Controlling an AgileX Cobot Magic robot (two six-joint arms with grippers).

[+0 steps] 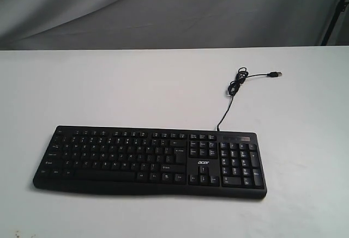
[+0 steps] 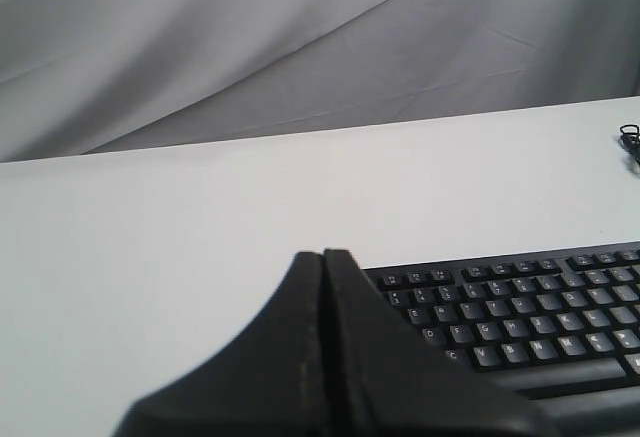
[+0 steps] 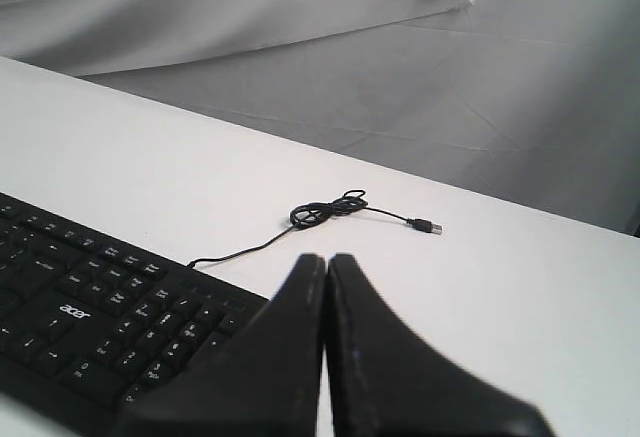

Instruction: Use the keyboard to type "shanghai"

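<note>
Black keyboard (image 1: 150, 162) lies near worktop (image 1: 109, 85) front edge, USB cable (image 1: 232, 93) trailing rearward. Wrist views alone show left tool (image 2: 322, 254) and right tool (image 3: 326, 258), each pressed together.

Matt black plastic keyboard (image 1: 150, 162) on smooth white table (image 1: 82, 85).

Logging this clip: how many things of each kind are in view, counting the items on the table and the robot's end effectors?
Black keyboard: 1
Black cable, partly coiled, plug lying loose on the table: 1
End effectors, both shut and off the keys: 2 (left end effector, right end effector)
Total: 4
</note>
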